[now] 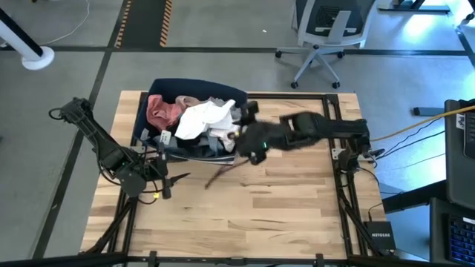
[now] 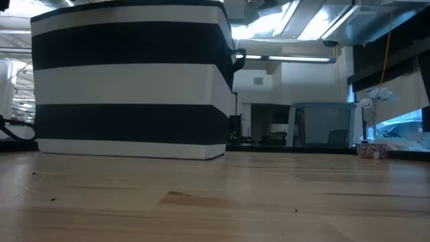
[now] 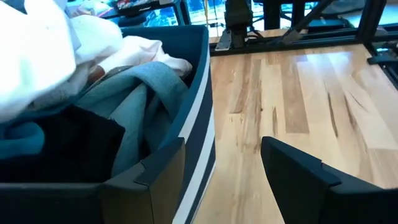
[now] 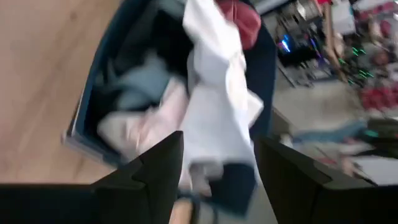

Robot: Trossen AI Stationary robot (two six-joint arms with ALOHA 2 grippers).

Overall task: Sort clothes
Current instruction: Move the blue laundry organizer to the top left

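Clothes (image 1: 199, 119) in bin (image 1: 159, 89), table's (image 1: 282, 200) far-left part

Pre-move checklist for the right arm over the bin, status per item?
1. Right gripper open: ok, jaws spread apart in its wrist view.
2. Right gripper over the bin: ok.
3. White piece free of the right gripper: ok, it lies on the pile, seen between the fingers in a blurred picture.
4. Clothes all in the bin: ok, pink piece and blue-grey piece lie inside; none on the table.
5. Left gripper clear: ok, open beside the bin, holding nothing.
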